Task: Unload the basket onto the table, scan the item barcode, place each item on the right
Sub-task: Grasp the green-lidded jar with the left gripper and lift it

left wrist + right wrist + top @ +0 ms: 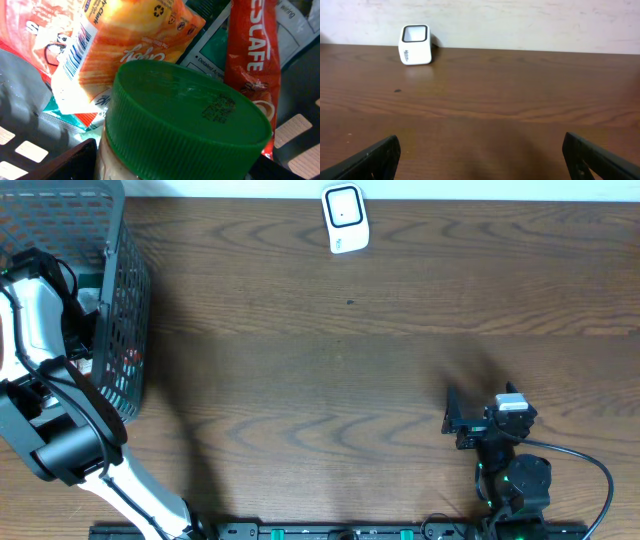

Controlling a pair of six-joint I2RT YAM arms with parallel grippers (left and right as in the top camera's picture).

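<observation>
Left claw (pixel 175 167) is down inside the basket (pixel 128 300), its dark fingers (pixel 70 162) standing wide on either side of a jar (pixel 115 160). Whether they press on the jar or only flank it cannot be told, since the far finger is mostly hidden behind the lid (pixel 185 125). The lid is green and ribbed at its edge, with a small dark print on top. The jar stands among other goods in the basket. An orange packet (pixel 135 40) lies just behind it, showing a barcode (pixel 75 50) on its white end. A red sachet (pixel 250 65) lies beside the lid on the other side, and more wrappers lie underneath.

From overhead, the grey mesh basket sits at the left edge of the worktop (pixel 300 380), with the left arm (pixel 35 310) reaching into it.

A white scanner (pixel 345 218) stands at the far edge of the worktop, well apart from the basket.

Right claw (pixel 465 420) hangs over bare wood at the near right, fingers spread and holding nothing. The scanner (pixel 415 45) shows far ahead in the right wrist view.
</observation>
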